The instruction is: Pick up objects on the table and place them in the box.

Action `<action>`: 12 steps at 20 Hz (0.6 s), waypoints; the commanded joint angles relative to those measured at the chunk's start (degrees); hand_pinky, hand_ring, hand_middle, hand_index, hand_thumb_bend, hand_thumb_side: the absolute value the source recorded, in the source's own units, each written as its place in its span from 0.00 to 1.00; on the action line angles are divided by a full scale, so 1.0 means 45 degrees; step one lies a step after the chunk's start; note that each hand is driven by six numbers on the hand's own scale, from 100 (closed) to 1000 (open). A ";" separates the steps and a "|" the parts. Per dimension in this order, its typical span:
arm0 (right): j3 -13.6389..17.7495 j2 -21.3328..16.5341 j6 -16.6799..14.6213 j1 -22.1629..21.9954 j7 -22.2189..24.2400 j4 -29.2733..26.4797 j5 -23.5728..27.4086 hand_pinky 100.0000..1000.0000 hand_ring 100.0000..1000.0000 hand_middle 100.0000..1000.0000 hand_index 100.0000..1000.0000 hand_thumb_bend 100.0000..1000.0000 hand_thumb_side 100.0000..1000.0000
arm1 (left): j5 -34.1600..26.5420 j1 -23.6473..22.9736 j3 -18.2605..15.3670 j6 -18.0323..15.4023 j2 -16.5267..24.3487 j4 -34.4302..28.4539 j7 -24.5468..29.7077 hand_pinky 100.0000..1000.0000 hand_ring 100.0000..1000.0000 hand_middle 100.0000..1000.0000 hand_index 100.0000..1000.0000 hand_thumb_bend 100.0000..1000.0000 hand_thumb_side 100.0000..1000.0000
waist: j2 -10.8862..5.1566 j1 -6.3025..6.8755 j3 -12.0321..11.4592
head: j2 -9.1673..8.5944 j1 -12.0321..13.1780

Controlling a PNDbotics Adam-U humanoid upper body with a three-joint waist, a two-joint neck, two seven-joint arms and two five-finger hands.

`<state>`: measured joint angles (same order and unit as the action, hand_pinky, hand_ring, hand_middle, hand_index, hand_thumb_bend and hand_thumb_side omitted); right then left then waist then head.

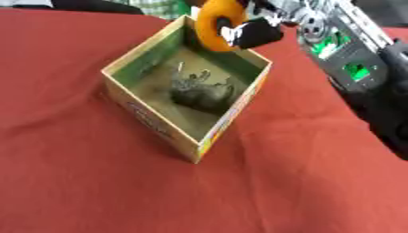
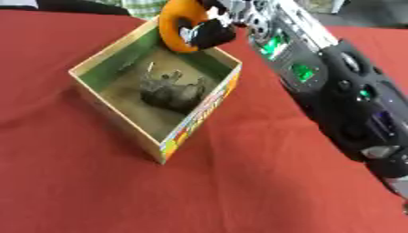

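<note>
Hanging over the far corner of the box [image 1: 188,136], the orange ring-shaped object [image 1: 213,25] sits in the right hand [image 1: 253,31], whose dark fingers [image 2: 209,35] are curled round its rim and through its opening. The relation that matters is vertical. The ring is above the box's far wall, partly over the open interior and partly over the rim, so its lower edge looks close to the cardboard there. The ring stands on edge, its flat face turned toward the camera and its long span running up and down. Inside the box, a dark grey lumpy item [image 1: 201,90] already lies on the floor, toward the right wall. The space directly below the ring, near the far corner, looks free. My judgement is that the release needs the hand slightly nearer the box's middle, so the ring clears the wall. The red-covered worktop [image 1: 95,182] around the box shows nothing else to pick. The left hand shows in neither view.
</note>
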<state>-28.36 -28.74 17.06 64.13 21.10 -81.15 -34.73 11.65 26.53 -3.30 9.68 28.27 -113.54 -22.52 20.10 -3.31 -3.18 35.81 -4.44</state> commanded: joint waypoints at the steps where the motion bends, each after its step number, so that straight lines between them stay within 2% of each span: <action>1: -0.0260 -0.0123 -0.0555 0.0199 -0.0039 0.0340 -0.0001 0.60 0.73 0.58 0.73 0.00 0.25 | -0.0036 0.0201 -0.0026 -0.0021 0.0270 -0.0234 0.0068 0.63 0.80 0.82 0.91 0.00 0.84 | -0.0247 0.0078 -0.0035 | -0.0149 -0.0032; 2: -0.0376 -0.0126 -0.0697 0.0153 -0.0021 0.0454 -0.0017 0.60 0.73 0.59 0.75 0.00 0.31 | -0.0040 0.0203 -0.0020 -0.0017 0.0266 -0.0234 0.0084 0.63 0.80 0.82 0.91 0.00 0.84 | -0.0243 0.0078 -0.0042 | -0.0150 -0.0029; 5: -0.0573 -0.0101 -0.0961 0.0052 0.0141 0.0770 -0.0082 0.61 0.74 0.63 0.79 0.00 0.31 | -0.0057 0.0207 -0.0003 -0.0007 0.0249 -0.0234 0.0144 0.63 0.80 0.82 0.91 0.00 0.84 | -0.0234 0.0082 -0.0047 | -0.0159 -0.0021; 9: -0.0658 -0.0038 -0.1121 -0.0022 0.0379 0.1080 -0.0069 0.62 0.75 0.65 0.79 0.00 0.30 | -0.0065 0.0208 0.0005 0.0021 0.0230 -0.0234 0.0192 0.63 0.80 0.82 0.91 0.00 0.84 | -0.0217 0.0103 -0.0041 | -0.0153 0.0002; 12: -0.0568 0.0084 -0.1071 -0.0022 0.0564 0.1464 0.0065 0.66 0.79 0.71 0.82 0.00 0.23 | -0.0055 0.0204 0.0006 0.0047 0.0210 -0.0234 0.0229 0.63 0.80 0.82 0.91 0.00 0.84 | -0.0209 0.0124 -0.0046 | -0.0117 0.0002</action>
<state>-31.74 -27.87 12.31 62.99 23.32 -74.77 -34.63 11.61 26.66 -3.02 9.95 28.24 -113.54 -21.75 20.23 -3.11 -3.33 35.69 -4.44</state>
